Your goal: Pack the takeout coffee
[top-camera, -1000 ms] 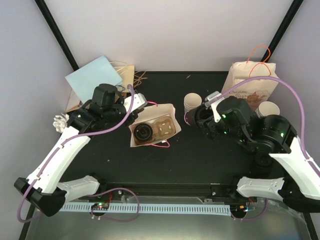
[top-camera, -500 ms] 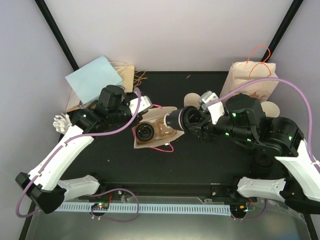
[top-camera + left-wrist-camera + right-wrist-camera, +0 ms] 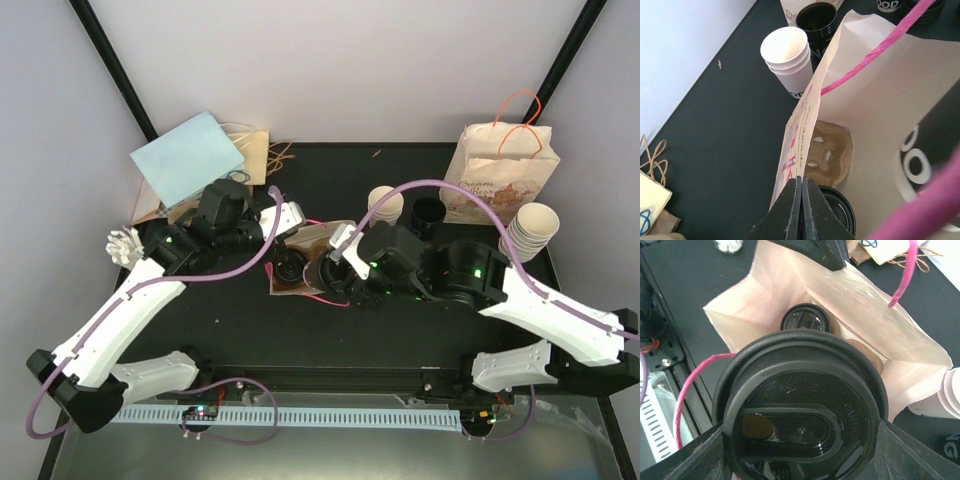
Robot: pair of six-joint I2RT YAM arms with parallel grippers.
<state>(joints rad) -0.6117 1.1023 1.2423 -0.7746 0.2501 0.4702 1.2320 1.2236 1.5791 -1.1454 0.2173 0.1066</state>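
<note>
Holding a lidded coffee cup (image 3: 800, 395) in my right gripper (image 3: 807, 455), jaws spread wide around it, just above the paper bag (image 3: 765, 285); my left gripper (image 3: 801, 187) pinches the bag's rim tight.

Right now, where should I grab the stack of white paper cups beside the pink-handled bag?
Across the side wall of the stack of white paper cups, just below the rims, coming from above: it stands upright, mouth open, and its round, tapered wall likely suits a pincer.
</note>
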